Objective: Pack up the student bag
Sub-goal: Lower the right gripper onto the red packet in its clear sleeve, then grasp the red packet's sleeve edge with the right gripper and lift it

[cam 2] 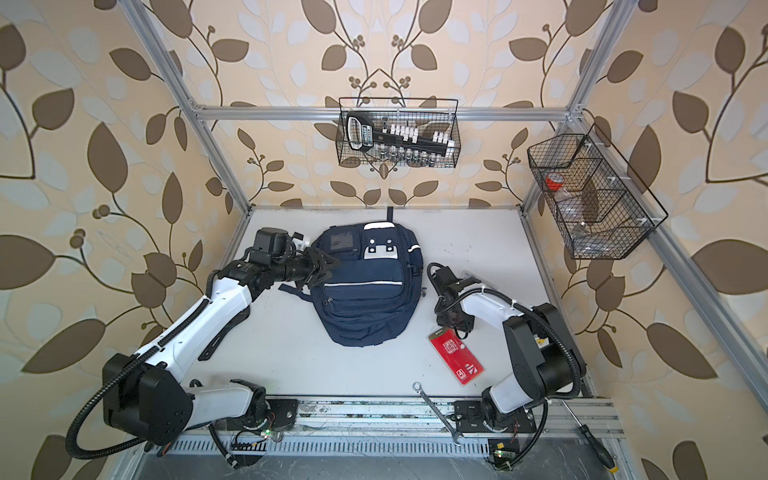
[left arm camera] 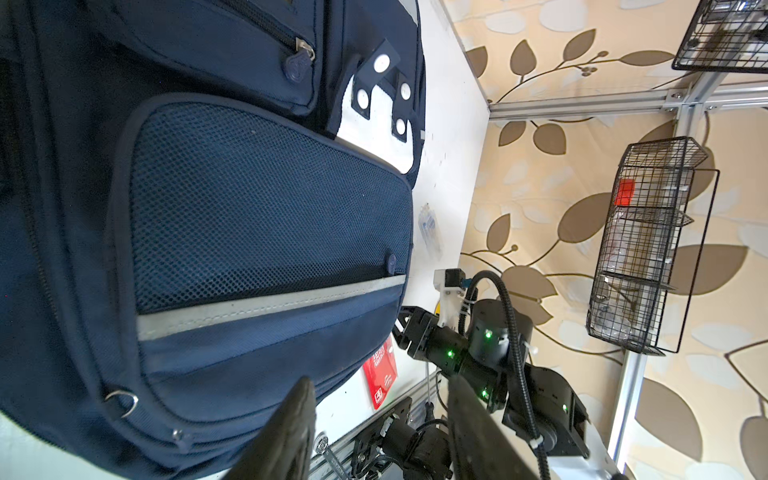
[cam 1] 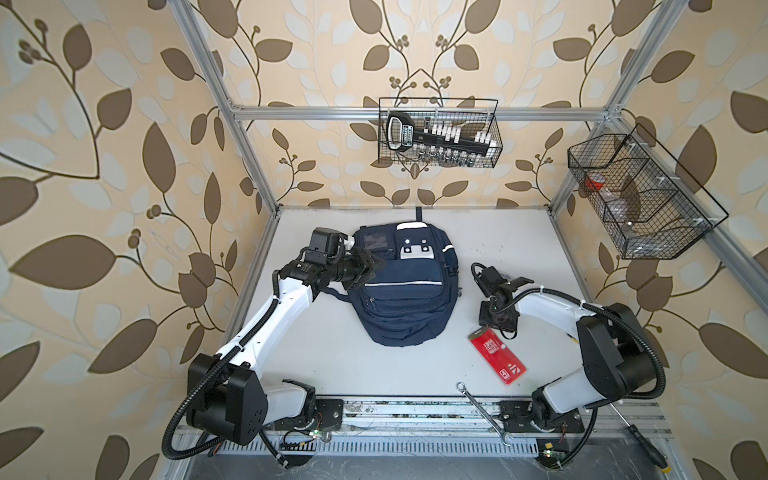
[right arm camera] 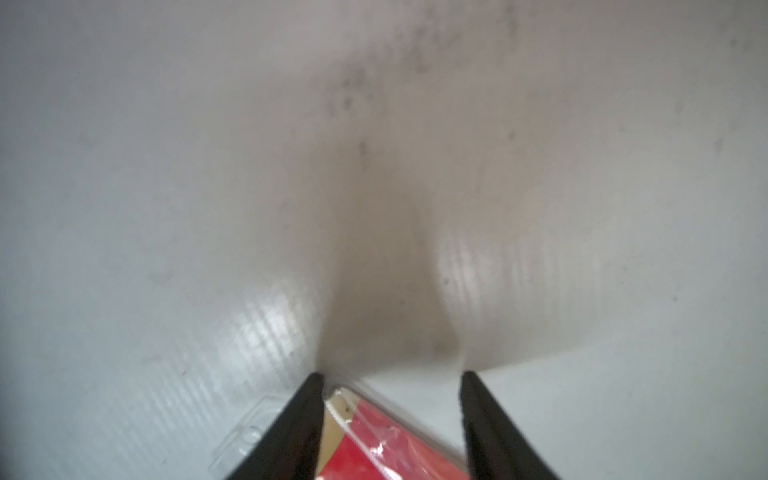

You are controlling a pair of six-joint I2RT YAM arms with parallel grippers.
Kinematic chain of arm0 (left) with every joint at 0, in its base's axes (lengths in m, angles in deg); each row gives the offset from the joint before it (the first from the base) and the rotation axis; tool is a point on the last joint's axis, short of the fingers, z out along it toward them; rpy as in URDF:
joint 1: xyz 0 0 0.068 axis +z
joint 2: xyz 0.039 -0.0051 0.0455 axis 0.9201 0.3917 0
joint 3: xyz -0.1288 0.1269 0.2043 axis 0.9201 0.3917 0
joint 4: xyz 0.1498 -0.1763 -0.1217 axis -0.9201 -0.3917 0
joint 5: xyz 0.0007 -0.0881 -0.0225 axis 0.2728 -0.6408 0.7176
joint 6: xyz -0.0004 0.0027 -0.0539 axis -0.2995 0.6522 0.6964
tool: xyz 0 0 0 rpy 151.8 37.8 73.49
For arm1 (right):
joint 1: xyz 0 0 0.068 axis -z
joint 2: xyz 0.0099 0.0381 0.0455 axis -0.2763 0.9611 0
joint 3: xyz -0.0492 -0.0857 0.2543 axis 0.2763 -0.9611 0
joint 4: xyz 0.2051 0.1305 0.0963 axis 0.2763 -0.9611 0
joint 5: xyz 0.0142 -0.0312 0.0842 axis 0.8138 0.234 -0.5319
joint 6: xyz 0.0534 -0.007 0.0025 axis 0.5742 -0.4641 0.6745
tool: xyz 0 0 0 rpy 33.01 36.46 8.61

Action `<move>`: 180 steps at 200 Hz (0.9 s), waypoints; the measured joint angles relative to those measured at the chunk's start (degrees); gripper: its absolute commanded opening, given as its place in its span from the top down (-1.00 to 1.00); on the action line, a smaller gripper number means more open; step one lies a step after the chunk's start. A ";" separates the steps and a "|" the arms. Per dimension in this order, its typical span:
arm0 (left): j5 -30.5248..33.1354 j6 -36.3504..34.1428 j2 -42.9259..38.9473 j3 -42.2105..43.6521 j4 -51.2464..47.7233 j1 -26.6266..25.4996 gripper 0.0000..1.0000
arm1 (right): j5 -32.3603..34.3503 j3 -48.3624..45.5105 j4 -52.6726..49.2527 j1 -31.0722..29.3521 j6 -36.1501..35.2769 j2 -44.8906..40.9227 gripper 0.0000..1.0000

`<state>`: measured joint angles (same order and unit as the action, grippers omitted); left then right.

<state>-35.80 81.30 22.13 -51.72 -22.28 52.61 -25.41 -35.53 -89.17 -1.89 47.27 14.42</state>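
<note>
The student bag (cam 1: pixel 405 299) (cam 2: pixel 365 299) is a navy backpack lying flat in the middle of the table, front pockets up; it fills much of the left wrist view (left arm camera: pixel 232 216). My left gripper (cam 1: pixel 375 270) (cam 2: pixel 328 268) (left arm camera: pixel 382 419) hovers open at the bag's upper left edge with nothing between its fingers. A red flat packet (cam 1: pixel 496 355) (cam 2: pixel 456 355) (right arm camera: pixel 374 453) lies right of the bag. My right gripper (cam 1: pixel 500 326) (right arm camera: pixel 390 399) points down over the packet's far end. Its jaws stand apart, with the packet's corner between them, close to one finger (right arm camera: pixel 303 419).
A wrench (cam 1: pixel 484 415) lies across the front rail and a screwdriver (cam 1: pixel 642 442) at the front right. A wire basket (cam 1: pixel 440 133) of sockets hangs on the back wall, another basket (cam 1: pixel 640 199) on the right wall. A small clear packet (left arm camera: pixel 428 226) lies on the table right of the bag.
</note>
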 measured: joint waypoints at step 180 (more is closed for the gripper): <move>-3.48 0.35 1.53 0.00 2.64 -0.76 0.02 | -8.94 -6.08 -0.61 5.57 -1.01 -8.79 0.41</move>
<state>-39.28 81.65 23.66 -51.72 -19.64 51.85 -34.35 -41.61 -89.78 3.68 46.26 5.63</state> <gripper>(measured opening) 0.490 0.296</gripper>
